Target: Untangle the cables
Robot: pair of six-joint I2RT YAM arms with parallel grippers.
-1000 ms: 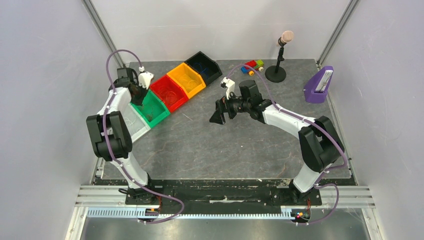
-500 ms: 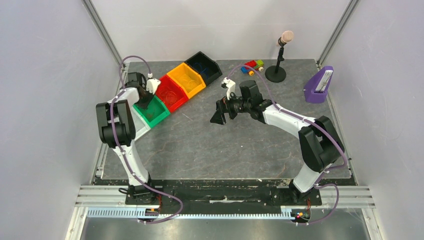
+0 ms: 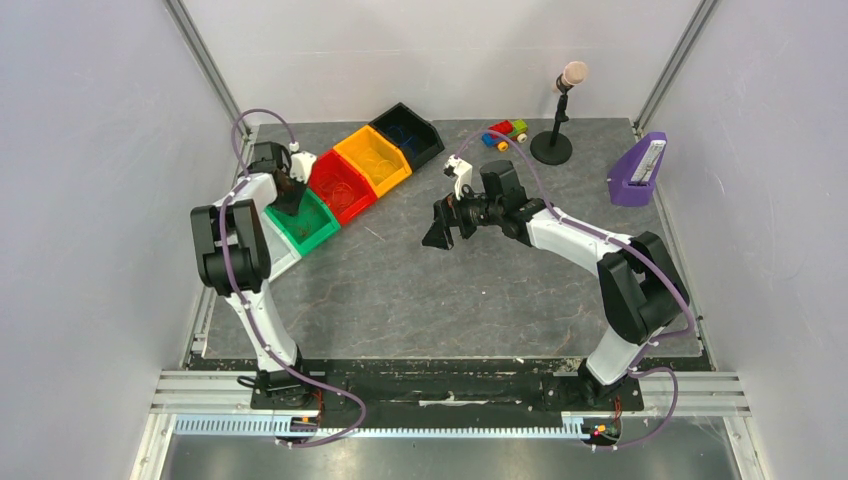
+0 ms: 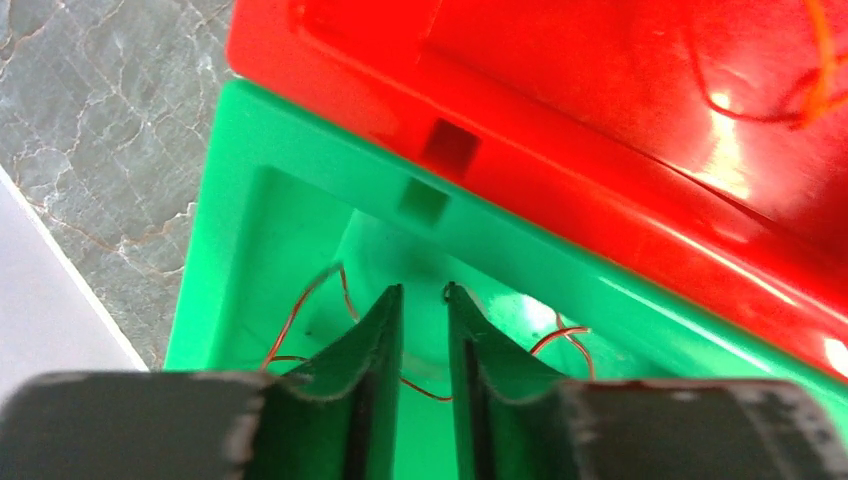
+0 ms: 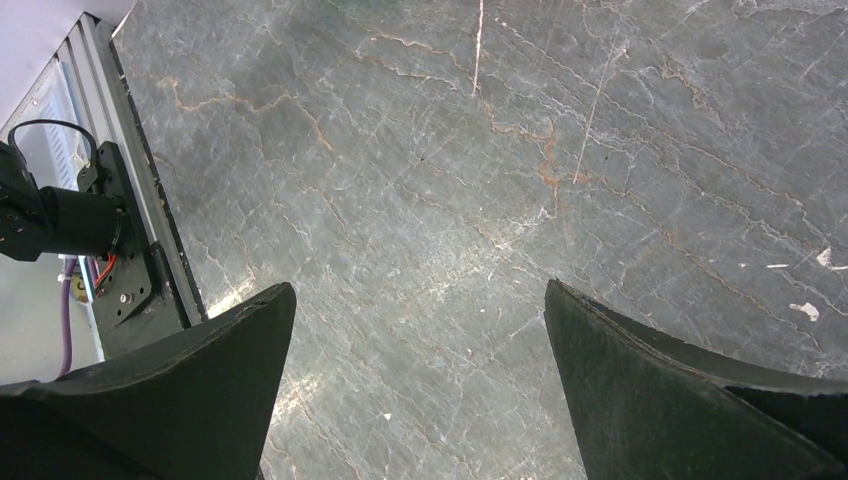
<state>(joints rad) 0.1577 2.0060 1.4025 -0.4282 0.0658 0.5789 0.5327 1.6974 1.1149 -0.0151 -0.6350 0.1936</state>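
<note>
The red cable point(image 4: 296, 315) lies loose in the green bin point(image 4: 215, 260), curling on either side of the left end effector point(image 4: 423, 292), which is down inside the bin. Its fingers are parted by only a slit, and the cable passes beneath them, apparently ungripped. The right end effector point(image 5: 419, 285) hangs wide open and empty, well away over the surface point(image 5: 430, 150).

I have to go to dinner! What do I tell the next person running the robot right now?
Left gripper: down in the green bin, jaws nearly shut; whether it pinches anything is unclear.
Right gripper: open, empty, above the table.
Cables: a thin red wire lies in the green bin, an orange strand in the red bin.
Done: those two are apart.
Left: a small strand on the table, perhaps another cable, to pick up.
</note>
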